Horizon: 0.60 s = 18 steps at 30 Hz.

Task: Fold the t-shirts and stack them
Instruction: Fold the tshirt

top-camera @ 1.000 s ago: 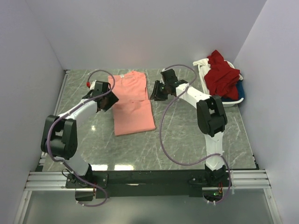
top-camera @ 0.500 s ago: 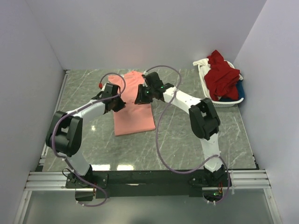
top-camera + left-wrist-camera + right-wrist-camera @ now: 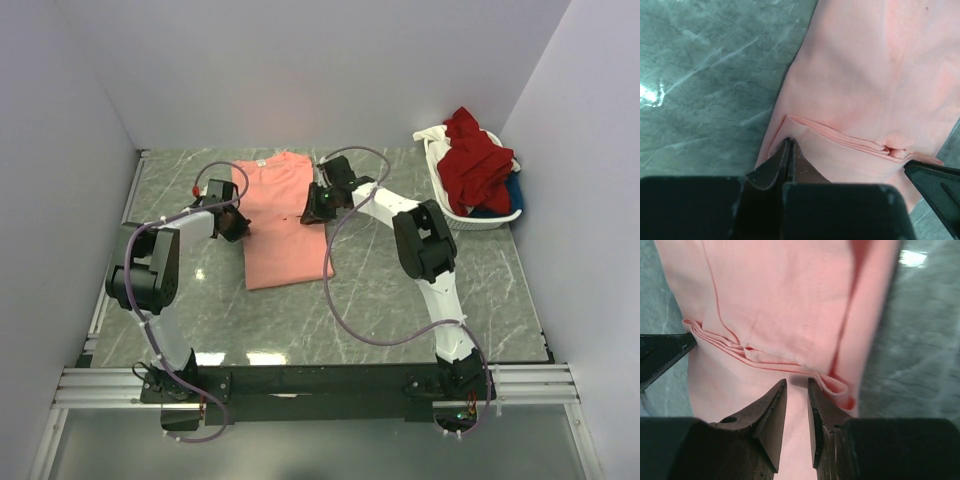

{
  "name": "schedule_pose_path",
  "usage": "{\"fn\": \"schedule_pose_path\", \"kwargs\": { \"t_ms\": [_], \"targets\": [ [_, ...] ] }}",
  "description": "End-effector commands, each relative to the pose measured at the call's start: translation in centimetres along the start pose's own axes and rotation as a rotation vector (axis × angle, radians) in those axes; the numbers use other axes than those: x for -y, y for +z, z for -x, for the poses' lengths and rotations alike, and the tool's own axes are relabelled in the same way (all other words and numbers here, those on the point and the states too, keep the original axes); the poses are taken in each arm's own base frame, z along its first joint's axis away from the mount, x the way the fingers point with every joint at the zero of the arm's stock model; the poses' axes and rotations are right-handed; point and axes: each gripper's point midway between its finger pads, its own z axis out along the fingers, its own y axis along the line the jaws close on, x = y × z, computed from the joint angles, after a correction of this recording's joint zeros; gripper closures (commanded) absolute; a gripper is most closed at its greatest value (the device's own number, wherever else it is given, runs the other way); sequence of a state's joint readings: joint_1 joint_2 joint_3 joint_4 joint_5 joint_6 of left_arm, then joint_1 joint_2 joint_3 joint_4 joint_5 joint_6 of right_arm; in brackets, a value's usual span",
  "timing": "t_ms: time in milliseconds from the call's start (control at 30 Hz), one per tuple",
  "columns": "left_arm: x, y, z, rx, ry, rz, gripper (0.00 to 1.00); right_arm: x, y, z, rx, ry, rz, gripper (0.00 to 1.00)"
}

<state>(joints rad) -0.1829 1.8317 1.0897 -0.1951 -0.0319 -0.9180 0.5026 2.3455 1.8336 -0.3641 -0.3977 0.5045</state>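
Left gripper (image 3: 788, 146), open a second ago, now closed on left end of crosswise fold in salmon-pink t-shirt (image 3: 287, 245), flat on table (image 3: 400, 290); right gripper (image 3: 796, 390) narrowed, jaws slightly apart at fold's right end, grip unconfirmed; judgement: next fold imminent.

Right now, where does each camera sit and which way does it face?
Top: fixed above and behind, looking down on table, shirt and basket; shows left arm, right arm, bases at bottom.
Left wrist: on the left arm, looking down past its shut left fingers at the shirt's edge.
Right wrist: on the right arm, looking down past its parted right fingers at the shirt.
Shared: both wrist views show the same fold across the shirt and the other arm's fingertip.
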Motion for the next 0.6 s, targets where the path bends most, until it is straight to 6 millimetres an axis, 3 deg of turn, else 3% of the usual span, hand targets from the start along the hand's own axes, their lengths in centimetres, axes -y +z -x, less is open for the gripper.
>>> {"fn": "schedule_pose_path", "kwargs": {
  "t_ms": [0, 133, 300, 400, 500, 567],
  "targets": [
    [0.2, 0.6, -0.1, -0.005, 0.007, -0.020, 0.99, 0.9, -1.5, 1.1, 0.027, 0.025, 0.022, 0.69],
    [-0.4, 1.0, -0.2, -0.007, -0.007, -0.015, 0.99, 1.3, -3.1, 2.0, 0.054, 0.053, 0.072, 0.69],
    [-0.5, 0.5, 0.1, -0.009, -0.017, -0.027, 0.99, 1.8, -3.6, 1.8, 0.032, 0.083, 0.108, 0.69],
    [0.4, -0.4, 0.9, 0.006, -0.014, -0.056, 0.99, 1.8, -3.9, 2.1, 0.029, 0.088, 0.121, 0.69],
    [2.1, -2.3, 2.4, 0.043, 0.000, -0.113, 0.99, 1.2, -5.4, 3.1, 0.059, 0.092, 0.148, 0.68],
    [3.4, -4.1, 3.6, 0.077, 0.006, -0.153, 0.93, 0.7, -7.0, 4.0, 0.089, 0.093, 0.158, 0.68]
  ]
}}
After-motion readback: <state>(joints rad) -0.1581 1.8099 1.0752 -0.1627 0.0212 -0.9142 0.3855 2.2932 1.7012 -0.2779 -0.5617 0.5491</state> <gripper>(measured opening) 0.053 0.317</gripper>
